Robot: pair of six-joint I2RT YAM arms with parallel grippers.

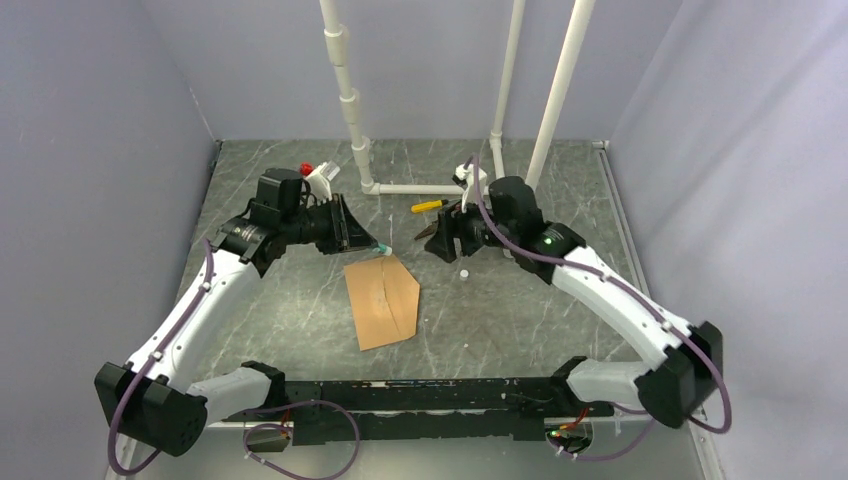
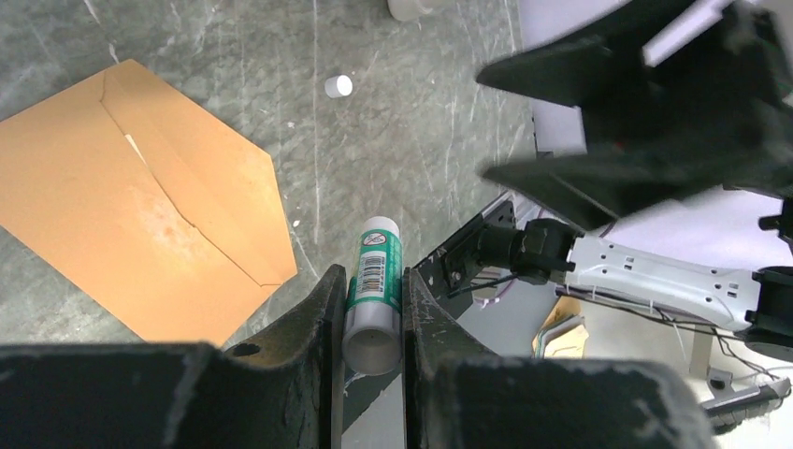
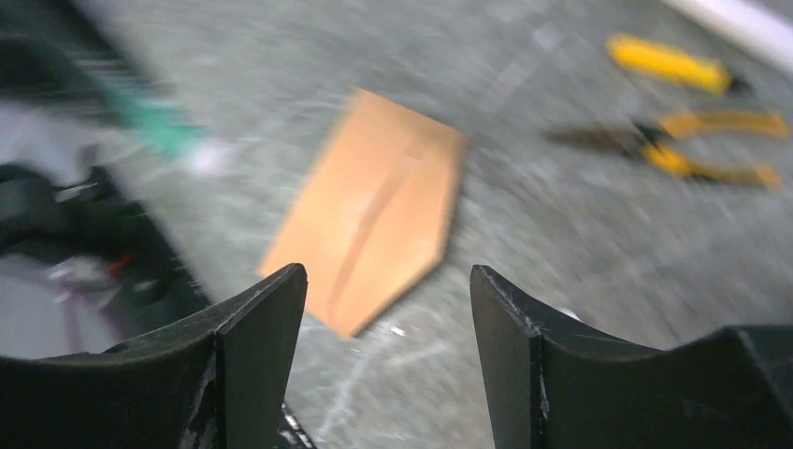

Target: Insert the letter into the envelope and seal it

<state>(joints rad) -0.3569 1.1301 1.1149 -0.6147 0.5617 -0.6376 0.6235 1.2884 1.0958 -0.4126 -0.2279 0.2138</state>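
The brown envelope (image 1: 380,300) (image 2: 140,215) (image 3: 374,206) lies flat mid-table, its pointed flap spread open toward the right. The letter is not in view. My left gripper (image 1: 368,243) (image 2: 372,273) hovers just beyond the envelope's far edge, shut on a green-and-white glue stick (image 1: 380,247) (image 2: 376,276) whose uncapped white tip points out past the fingertips. My right gripper (image 1: 437,245) (image 3: 385,271) hangs open to the right of the envelope, empty, facing the left one. The right wrist view is motion-blurred.
A small white cap (image 1: 465,272) (image 2: 338,86) lies on the table right of the envelope. Yellow-handled pliers (image 1: 430,206) (image 3: 673,154) and a yellow tool (image 3: 664,61) lie behind. White pipes (image 1: 350,100) rise at the back.
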